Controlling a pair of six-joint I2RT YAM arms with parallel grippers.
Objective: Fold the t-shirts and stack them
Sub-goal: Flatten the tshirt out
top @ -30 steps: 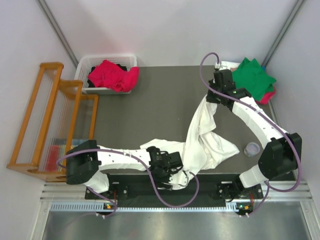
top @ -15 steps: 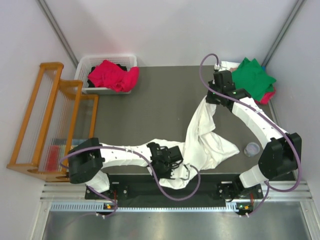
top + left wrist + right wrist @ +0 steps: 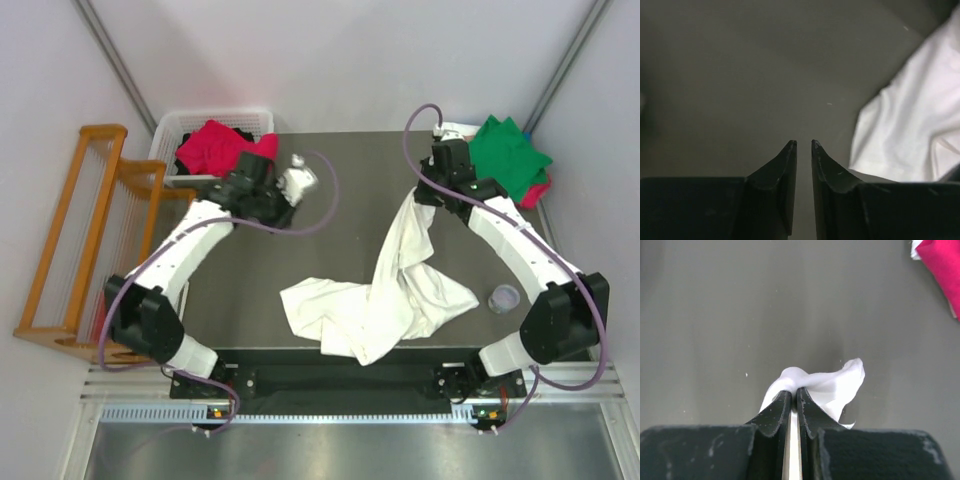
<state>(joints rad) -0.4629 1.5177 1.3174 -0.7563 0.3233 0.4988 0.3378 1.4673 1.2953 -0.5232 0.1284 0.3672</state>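
left gripper [image 3: 803, 145]: was low at the near desk edge by the large white cotton t-shirt [image 3: 385, 300], now up at far left, jaws nearly together, empty | right gripper [image 3: 793, 392]: clamped on the shirt's far end | shirt: sprawled mid-desk [image 3: 330, 220], unfolded

White t-shirt [image 3: 400, 290], green shirt [image 3: 510, 152], crimson-pink shirt [image 3: 222, 147], white basket [image 3: 170, 128], grey table [image 3: 330, 200].

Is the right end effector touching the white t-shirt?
Touching. The right wrist view shows the right end effector shut on a fold of the white t-shirt.
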